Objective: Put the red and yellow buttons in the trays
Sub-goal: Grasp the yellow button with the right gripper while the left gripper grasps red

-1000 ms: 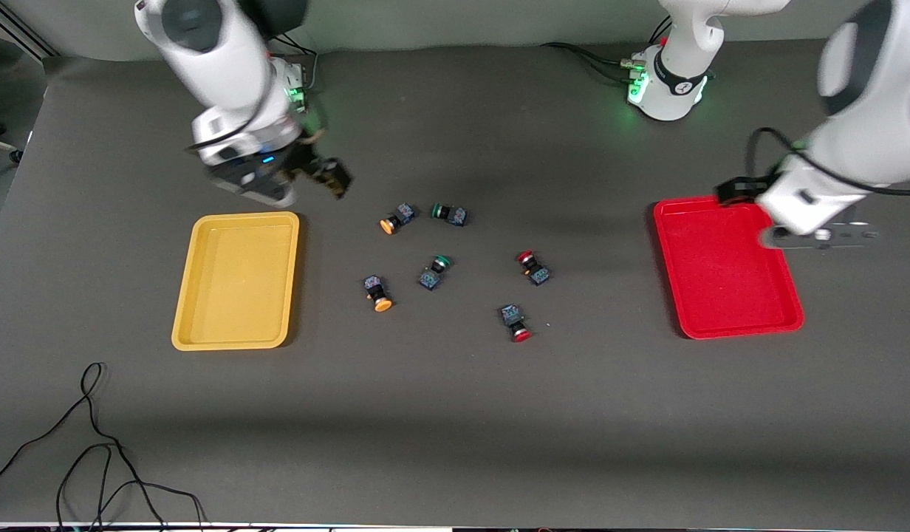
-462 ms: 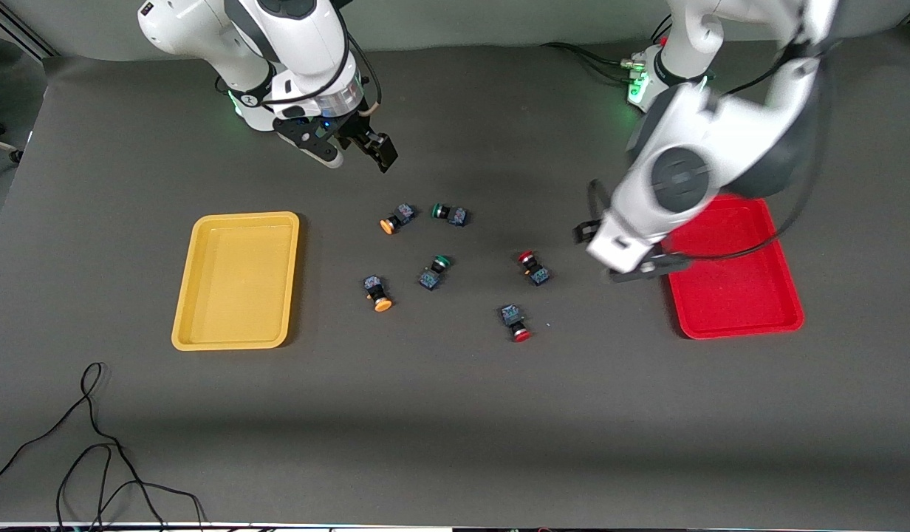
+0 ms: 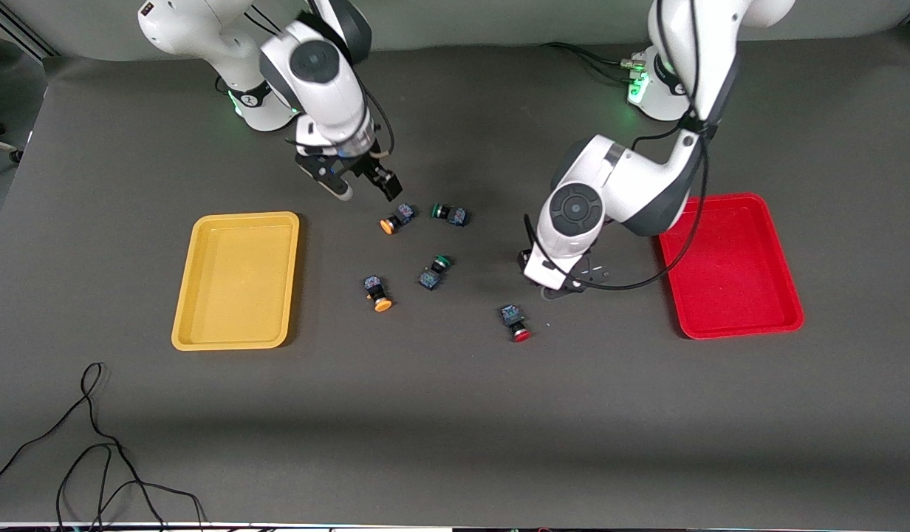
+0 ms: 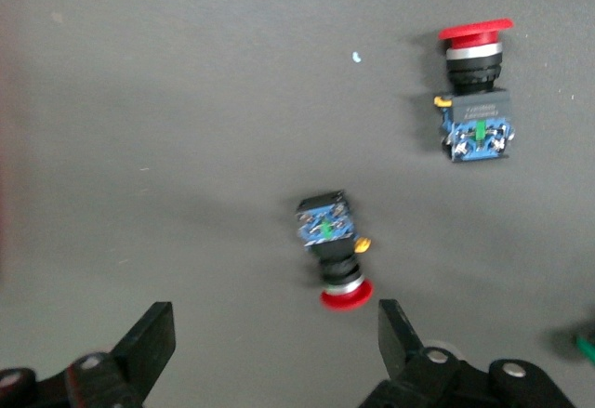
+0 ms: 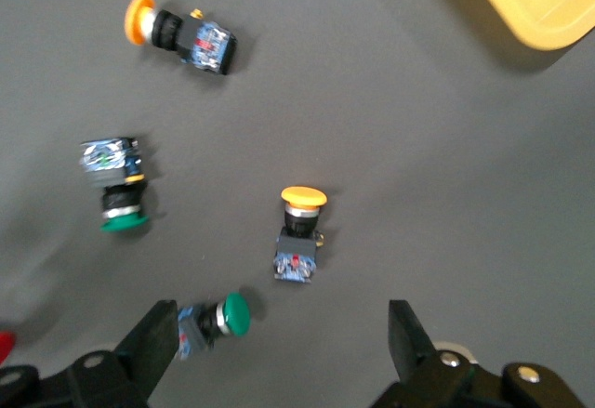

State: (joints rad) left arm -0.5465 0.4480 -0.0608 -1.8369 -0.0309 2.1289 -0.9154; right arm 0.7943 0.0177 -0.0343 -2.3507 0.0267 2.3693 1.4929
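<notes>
Front view: matte dark grey surface (image 3: 455, 414). The yellow tray (image 3: 237, 279), shallow moulded plastic with rounded corners and a raised rim, lies toward the right arm's end; the matching red tray (image 3: 728, 264) lies toward the left arm's end. Both hold nothing. Between them lie blocky dark-bodied buttons with round caps: two yellow-capped (image 3: 394, 219) (image 3: 377, 292), two green-capped (image 3: 449, 213) (image 3: 434, 272), two red-capped (image 3: 515, 323). The right gripper (image 3: 363, 187) hangs high above the farther yellow-capped button. The left gripper (image 3: 566, 284) is low, beside one red-capped button.

Left wrist view: left gripper jaws spread wide, empty; a second red-capped button (image 4: 333, 248) lies on its side between them, untouched.

Right wrist view: right gripper jaws spread, empty; the farther yellow-capped button lies below them.
</notes>
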